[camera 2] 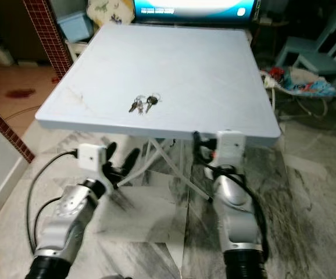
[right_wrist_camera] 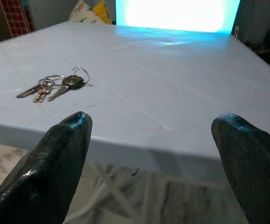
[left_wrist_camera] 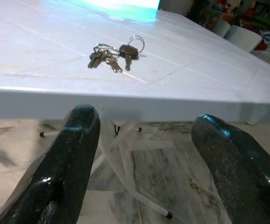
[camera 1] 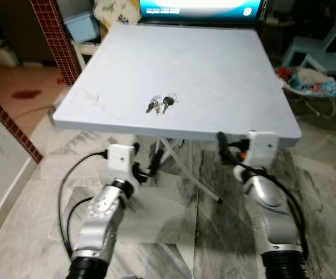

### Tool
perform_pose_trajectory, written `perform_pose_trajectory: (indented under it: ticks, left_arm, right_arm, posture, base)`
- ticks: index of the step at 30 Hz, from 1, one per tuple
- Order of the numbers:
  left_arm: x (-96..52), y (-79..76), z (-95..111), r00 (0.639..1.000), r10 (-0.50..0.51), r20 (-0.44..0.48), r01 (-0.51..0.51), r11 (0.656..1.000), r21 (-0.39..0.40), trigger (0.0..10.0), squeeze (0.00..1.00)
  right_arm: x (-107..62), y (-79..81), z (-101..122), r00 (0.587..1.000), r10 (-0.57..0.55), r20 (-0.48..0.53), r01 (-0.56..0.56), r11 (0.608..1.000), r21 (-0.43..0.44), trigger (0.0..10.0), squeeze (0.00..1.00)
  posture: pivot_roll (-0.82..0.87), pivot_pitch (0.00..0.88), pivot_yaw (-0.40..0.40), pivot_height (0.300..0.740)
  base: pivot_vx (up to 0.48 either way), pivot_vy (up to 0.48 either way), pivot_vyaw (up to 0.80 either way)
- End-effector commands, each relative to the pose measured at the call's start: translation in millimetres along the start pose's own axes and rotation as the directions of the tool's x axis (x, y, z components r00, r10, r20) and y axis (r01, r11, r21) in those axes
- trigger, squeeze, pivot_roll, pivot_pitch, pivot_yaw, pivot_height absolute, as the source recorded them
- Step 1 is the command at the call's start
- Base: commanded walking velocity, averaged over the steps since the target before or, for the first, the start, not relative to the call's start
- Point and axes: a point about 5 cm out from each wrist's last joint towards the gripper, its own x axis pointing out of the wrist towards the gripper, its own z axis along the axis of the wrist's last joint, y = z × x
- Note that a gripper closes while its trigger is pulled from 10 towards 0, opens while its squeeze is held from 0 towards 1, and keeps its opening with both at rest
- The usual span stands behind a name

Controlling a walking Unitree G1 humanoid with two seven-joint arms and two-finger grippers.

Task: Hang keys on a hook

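Note:
A bunch of keys (camera 1: 161, 104) on metal rings lies on the light blue-grey folding table (camera 1: 214, 70), near its front edge. The same keys (left_wrist_camera: 112, 54) appear past my left fingers, and the keys (right_wrist_camera: 55, 87) lie beyond my right fingers. My left gripper (camera 1: 146, 164) is open just above and in front of the table's front edge, left of the keys. At the front edge, right of the keys, my right gripper (camera 1: 226, 152) is open too. Neither holds anything. No hook can be made out.
A lit screen (camera 1: 200, 9) stands behind the table's far edge. A brick-red tiled pillar (camera 1: 56, 38) and a low wall (camera 1: 8, 125) are at the left. A blue chair (camera 1: 325, 49) and coloured clutter (camera 1: 310, 81) are at the right. Table legs (camera 1: 182, 165) cross under the top on marble floor.

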Motion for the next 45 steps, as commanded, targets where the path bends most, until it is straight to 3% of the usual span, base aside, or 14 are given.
perform_pose_trajectory:
  ticks: [1,4,11,19,36,43,45]
  left_arm:
    - [2.8,-7.0,0,1.0,-0.017,-0.005,0.017,1.0,-0.008,10.0,0.0]
    - [3.0,-7.0,-1,1.0,-0.017,-0.007,0.017,1.0,-0.007,10.0,0.0]
    - [3.6,-6.9,-1,1.0,-0.017,-0.012,0.016,1.0,-0.01,10.0,0.0]
    - [5.0,-6.3,-5,0.999,0.019,-0.044,-0.02,1.0,-0.021,10.0,0.0]
    - [7.0,-6.6,-6,0.999,0.011,-0.053,-0.012,1.0,-0.011,10.0,0.0]
    - [6.4,-11.2,-4,0.999,-0.024,-0.032,0.024,1.0,-0.011,10.0,0.0]
    - [6.7,-12.2,-4,0.999,-0.031,-0.032,0.03,0.999,-0.011,10.0,0.0]
  right_arm:
    - [1.5,-6.5,0,1.0,-0.025,0.003,0.025,1.0,-0.004,10.0,0.0]
    - [1.6,-3.5,0,1.0,-0.001,0.008,0.0,0.996,0.095,10.0,0.0]
    - [3.3,0.5,3,0.999,-0.02,0.044,0.019,0.999,0.028,10.0,0.0]
    - [-1.4,0.1,-6,0.999,0.04,-0.014,-0.037,0.99,0.136,10.0,0.0]
    - [0.4,1.8,-3,0.999,0.052,0.001,-0.051,0.992,0.115,10.0,0.0]
    - [1.6,-6.0,-2,1.0,-0.019,0.0,0.019,0.996,0.084,10.0,0.0]
    - [2.1,-8.9,0,0.999,-0.04,0.017,0.04,0.999,-0.026,10.0,0.0]
  posture:
    - [-0.03,0.107,0.015,0.74]
    - [-0.03,0.108,0.014,0.74]
    - [-0.03,0.106,0.014,0.74]
    - [-0.03,0.106,0.014,0.74]
    - [-0.03,0.1,0.017,0.74]
    - [-0.03,0.108,0.017,0.74]
    - [-0.03,0.106,0.018,0.74]
  base:
    - [0.375,0.0,0.0]
    - [0.376,0.0,0.0]
    - [0.386,0.0,0.0]
    - [0.046,0.0,0.0]
    - [0.0,0.434,0.0]
    - [0.0,0.137,0.0]
    - [0.0,0.0,0.0]
